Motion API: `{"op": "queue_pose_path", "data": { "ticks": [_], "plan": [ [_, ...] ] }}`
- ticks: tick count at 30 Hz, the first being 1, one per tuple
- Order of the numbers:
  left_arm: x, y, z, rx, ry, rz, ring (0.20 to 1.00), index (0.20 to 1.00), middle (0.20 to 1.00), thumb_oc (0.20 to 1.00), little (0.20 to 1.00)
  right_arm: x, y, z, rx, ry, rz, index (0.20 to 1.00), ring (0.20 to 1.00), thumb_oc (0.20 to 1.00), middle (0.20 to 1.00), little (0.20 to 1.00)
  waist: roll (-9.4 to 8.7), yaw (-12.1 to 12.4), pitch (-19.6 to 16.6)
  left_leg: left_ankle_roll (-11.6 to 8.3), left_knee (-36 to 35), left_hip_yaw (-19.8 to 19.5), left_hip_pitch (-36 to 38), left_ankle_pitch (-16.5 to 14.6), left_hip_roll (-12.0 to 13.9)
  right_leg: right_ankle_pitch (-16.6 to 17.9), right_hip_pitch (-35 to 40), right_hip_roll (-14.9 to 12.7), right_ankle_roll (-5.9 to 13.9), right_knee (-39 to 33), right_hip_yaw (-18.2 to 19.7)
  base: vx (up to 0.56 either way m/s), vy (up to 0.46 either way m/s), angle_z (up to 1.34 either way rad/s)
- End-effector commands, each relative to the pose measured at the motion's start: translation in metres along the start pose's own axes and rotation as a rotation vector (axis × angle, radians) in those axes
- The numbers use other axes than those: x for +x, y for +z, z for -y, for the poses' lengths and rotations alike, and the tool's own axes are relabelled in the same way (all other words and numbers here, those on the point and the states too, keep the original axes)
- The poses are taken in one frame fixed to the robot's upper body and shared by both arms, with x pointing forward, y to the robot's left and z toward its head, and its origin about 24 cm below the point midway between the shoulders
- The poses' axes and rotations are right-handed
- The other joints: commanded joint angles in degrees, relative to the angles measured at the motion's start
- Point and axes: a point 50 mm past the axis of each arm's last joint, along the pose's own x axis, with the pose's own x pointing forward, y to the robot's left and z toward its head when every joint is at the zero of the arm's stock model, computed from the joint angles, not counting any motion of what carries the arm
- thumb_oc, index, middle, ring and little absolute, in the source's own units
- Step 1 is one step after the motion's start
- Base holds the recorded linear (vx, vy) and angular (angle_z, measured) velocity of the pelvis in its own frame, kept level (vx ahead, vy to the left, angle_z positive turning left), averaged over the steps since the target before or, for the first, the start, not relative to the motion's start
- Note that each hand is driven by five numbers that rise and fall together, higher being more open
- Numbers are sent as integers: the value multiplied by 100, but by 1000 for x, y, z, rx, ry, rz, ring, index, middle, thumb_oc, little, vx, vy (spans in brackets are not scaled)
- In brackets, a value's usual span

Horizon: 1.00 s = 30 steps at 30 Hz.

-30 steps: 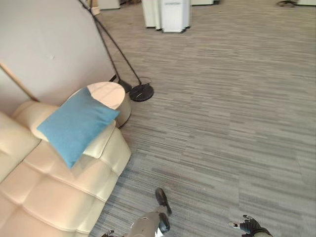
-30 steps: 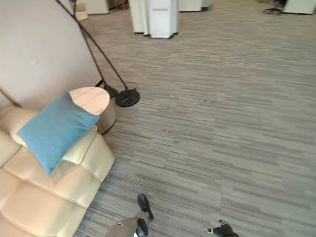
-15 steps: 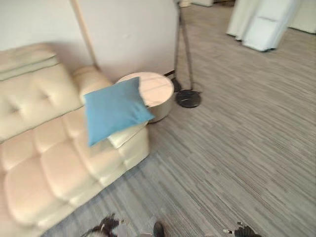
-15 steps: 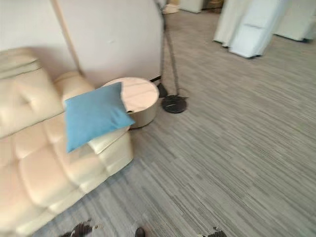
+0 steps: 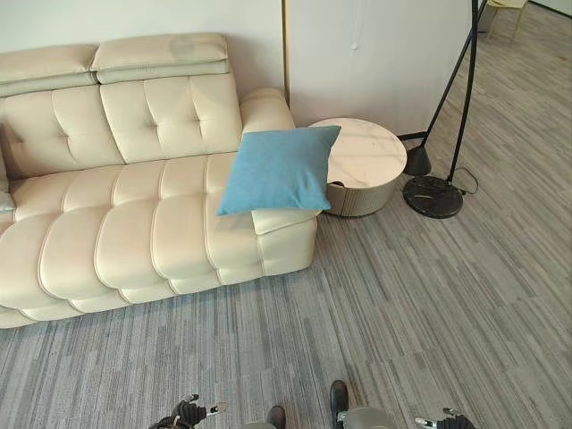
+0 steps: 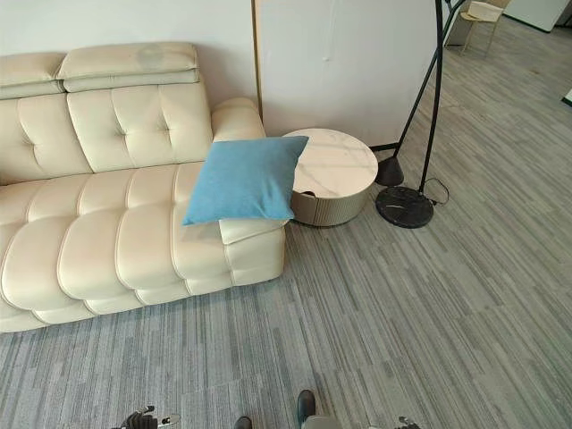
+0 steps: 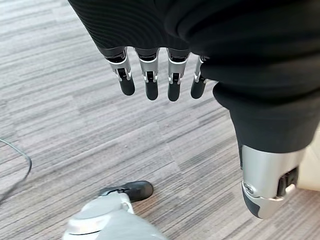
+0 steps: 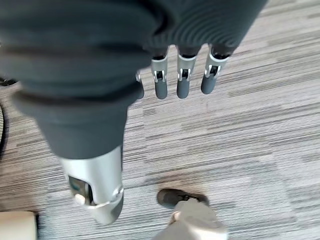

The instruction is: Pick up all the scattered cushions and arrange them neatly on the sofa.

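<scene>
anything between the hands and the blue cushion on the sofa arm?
Nothing visible. Only bare carpet lies between the left hand, the right hand and the blue cushion leaning on the sofa arm. The round side table stands beside it, off the path.

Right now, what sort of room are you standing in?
Probably a lounge corner or a mock living room: a cream tufted leather sofa against the wall, a blue square cushion leaning on its armrest, a round pale side table beside it and grey striped carpet underfoot.
</scene>
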Motion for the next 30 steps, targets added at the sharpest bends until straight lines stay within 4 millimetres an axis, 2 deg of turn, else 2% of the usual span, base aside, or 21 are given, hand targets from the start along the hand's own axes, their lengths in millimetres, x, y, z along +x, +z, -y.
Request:
{"op": "queue_pose_path", "data": {
  "ticks": [1, 3, 4, 5, 7, 8, 9, 10, 11, 12, 13, 16, 19, 22, 23, 26, 27, 29, 30],
  "plan": [
    [2, 14, -8, -4, 19, 47, 1000, 1000, 1000, 1000, 1000, 1, 5, 4, 13, -4, 23, 1000, 1000, 1000, 1000, 1000, -162, -111, -160, -142, 701, -99, 170, -618, -458, 280, -418, -205, 399, -399, -40, 341, -239, 31],
    [2, 13, -7, -24, 13, 46, 1000, 1000, 1000, 1000, 1000, 1, 9, 4, 19, 3, 38, 1000, 1000, 1000, 1000, 1000, -138, -102, -177, -358, 1397, 50, -25, -374, -434, 126, -190, -181, 305, -385, -71, 224, -158, 35],
    [2, 13, -7, -24, 13, 46, 1000, 1000, 1000, 1000, 1000, 1, 9, 4, 19, 3, 38, 1000, 1000, 1000, 1000, 1000, -134, -105, -176, -358, 1423, 49, -37, -388, -432, 125, -191, -178, 305, -384, -74, 159, -128, 26],
    [2, 16, -8, -38, 14, 59, 1000, 1000, 1000, 1000, 1000, 2, 15, 5, 18, 3, 56, 1000, 1000, 1000, 1000, 1000, -173, -52, -87, -594, 2381, 182, -500, 41, -492, -3, -8, -233, 204, -335, -81, 136, -116, 7],
    [2, 20, -9, -54, 19, 74, 1000, 1000, 1000, 1000, 1000, 2, 21, 5, 10, 1, 70, 1000, 1000, 1000, 1000, 1000, -210, 9, -10, -688, 3131, 451, -892, 249, -481, -147, 126, -259, 92, -271, -95, 160, -146, 7],
    [2, 21, -9, -60, 20, 78, 1000, 1000, 1000, 1000, 1000, 2, 21, 6, 6, 1, 68, 1000, 1000, 1000, 1000, 1000, -229, 38, 10, -687, 3389, 626, -1041, 255, -416, -226, 199, -286, 56, -243, -100, 165, -132, 2],
    [2, 20, -8, -68, 20, 78, 1000, 1000, 1000, 1000, 1000, 3, 20, 6, 4, -1, 63, 1000, 1000, 1000, 1000, 1000, -248, 56, 20, -637, 3429, 825, -1163, 238, -295, -314, 277, -320, 26, -232, -137, 121, -81, -2],
    [2, 20, -8, -68, 20, 78, 1000, 1000, 1000, 1000, 1000, 3, 20, 6, 4, -1, 63, 1000, 1000, 1000, 1000, 1000, -240, 60, 24, -637, 3448, 827, -1167, 224, -285, -316, 279, -311, 25, -229, -135, 205, -71, 30],
    [2, 17, -6, -69, 14, 67, 1000, 1000, 1000, 1000, 1000, 2, 17, 7, 7, -3, 51, 1000, 1000, 1000, 1000, 1000, -256, 110, 6, -488, 3058, 1223, -1351, 78, 40, -496, 466, -377, 0, -245, -259, 298, -33, 46],
    [2, 15, -5, -55, 8, 58, 1000, 1000, 1000, 1000, 1000, 2, 15, 8, 9, -10, 45, 1000, 1000, 1000, 1000, 1000, -247, 142, -15, -398, 2194, 1394, -1415, -76, 225, -619, 558, -387, 33, -250, -365, 301, -34, 64],
    [2, 15, -5, -54, 8, 58, 1000, 1000, 1000, 1000, 1000, 2, 15, 8, 9, -10, 45, 1000, 1000, 1000, 1000, 1000, -253, 146, 4, -396, 2172, 1400, -1380, -73, 218, -624, 582, -395, 36, -252, -361, 247, 17, 50],
    [2, 17, -3, -47, 7, 61, 1000, 1000, 1000, 1000, 1000, 2, 17, 9, -19, -21, 53, 1000, 1000, 1000, 1000, 1000, -51, 203, 47, -527, 652, 1286, -1482, 750, 514, -857, 804, -240, 49, -255, -511, 257, 66, 31],
    [2, 21, -2, -50, 10, 71, 1000, 1000, 1000, 1000, 1000, 3, 20, 12, -42, -34, 61, 1000, 1000, 1000, 1000, 1000, -68, 269, 108, -623, -202, 1613, -1770, 933, 737, -1042, 1115, -263, 89, -305, -627, 309, 86, 27],
    [1, 12, 0, -62, 3, 45, 1000, 1000, 1000, 1000, 1000, 2, 18, 11, -51, -28, 59, 1000, 1000, 1000, 1000, 1000, -26, 329, 46, -644, -342, 1830, -1827, 946, 914, -1135, 1394, -211, 181, -387, -587, 380, 166, 5],
    [0, 5, 0, -63, 4, 24, 1000, 1000, 1000, 1000, 1000, 2, 13, 7, -71, -18, 45, 1000, 1000, 1000, 1000, 1000, 30, 368, -54, -711, -342, 1721, -1802, 1261, 930, -1208, 1506, -182, 188, -414, -503, 320, 147, 2],
    [0, 0, -2, -69, 13, 6, 1000, 1000, 1000, 1000, 1000, 2, 11, 2, -81, -2, 34, 1000, 1000, 1000, 1000, 1000, -10, 447, -156, -664, -273, 1726, -1730, 1370, 850, -1264, 1581, -301, 244, -355, -418, 424, 241, -32],
    [-1, -4, -4, -37, 10, -13, 1000, 1000, 1000, 1000, 1000, 1, 9, -7, -96, 32, 28, 1000, 1000, 1000, 1000, 1000, -173, 503, -326, -478, -124, 1794, -1600, 1235, 612, -1246, 1470, -603, 446, 236, -356, 644, 428, -33],
    [0, -3, -4, -30, 6, -10, 1000, 1000, 1000, 1000, 1000, 1, 11, -9, -102, 40, 34, 1000, 1000, 1000, 1000, 1000, -206, 501, -332, -414, -103, 1818, -1545, 1139, 537, -1213, 1372, -655, 498, 542, -360, 370, 296, -9],
    [0, 1, -6, -13, 8, -3, 1000, 1000, 1000, 1000, 1000, 1, 16, -12, -93, 48, 50, 1000, 1000, 1000, 1000, 1000, -244, 454, -301, -243, -87, 1866, -1395, 933, 370, -861, 972, -792, 623, 1376, -313, 162, 217, 5]
  ]
}}
